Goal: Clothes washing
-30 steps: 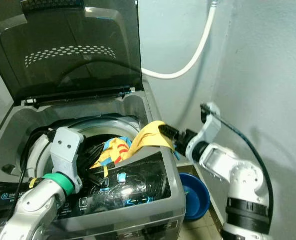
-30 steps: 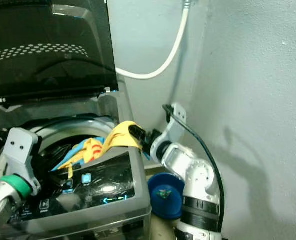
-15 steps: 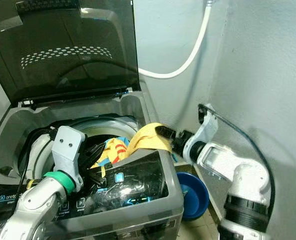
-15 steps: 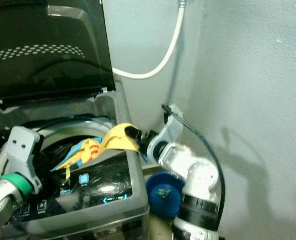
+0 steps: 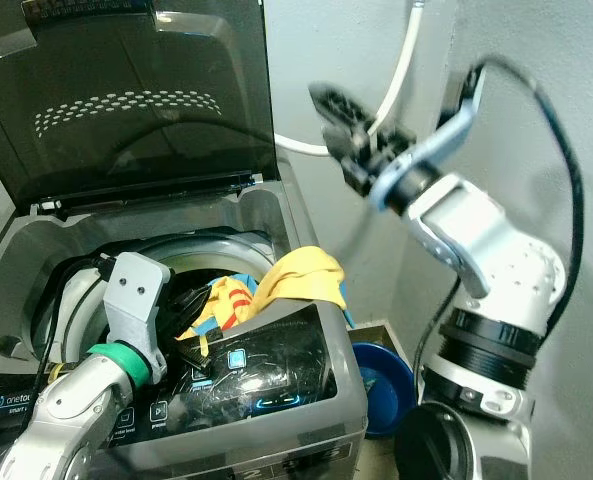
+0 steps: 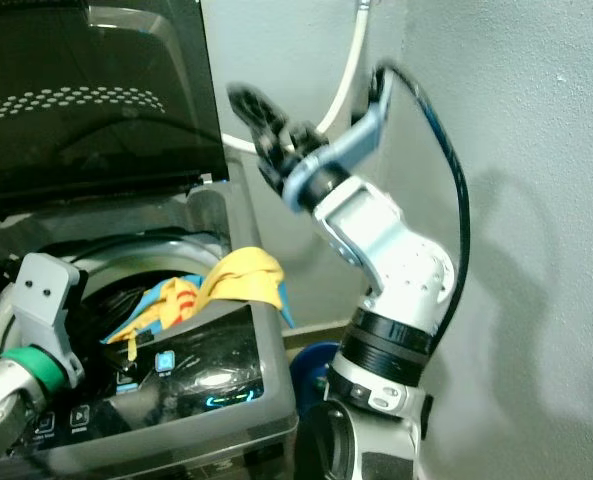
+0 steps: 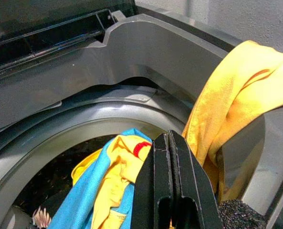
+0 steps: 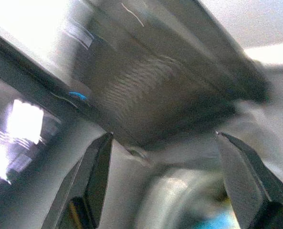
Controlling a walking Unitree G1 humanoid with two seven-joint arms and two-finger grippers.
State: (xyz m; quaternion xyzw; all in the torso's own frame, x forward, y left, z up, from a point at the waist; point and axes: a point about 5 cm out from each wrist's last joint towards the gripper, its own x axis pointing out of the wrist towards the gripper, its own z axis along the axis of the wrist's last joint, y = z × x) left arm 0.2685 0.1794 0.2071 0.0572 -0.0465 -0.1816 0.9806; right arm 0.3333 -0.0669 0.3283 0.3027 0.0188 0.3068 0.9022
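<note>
Your right gripper (image 5: 341, 125) is hanging in the air beside the raised lid (image 5: 136, 95), just off its right edge, with the white hose (image 5: 401, 75) on the wall behind it. Its two black fingers (image 8: 96, 179) are standing wide apart and holding nothing; the right wrist view, blurred, is looking at the underside of the lid between them. The yellow cloth (image 5: 301, 280) is lying below that gripper, draped over the right rim of the washer (image 5: 296, 215), part inside the drum and part hanging outside. Your left gripper (image 7: 169, 183) is sitting inside the tub opening, fingers pressed together with nothing between them. Just beyond its tips a blue and yellow garment (image 7: 108, 186) is lying in the drum, and the yellow cloth is hanging beside those tips. A blue basin (image 5: 381, 385) is sitting on the floor under your right arm, against the washer's side.
</note>
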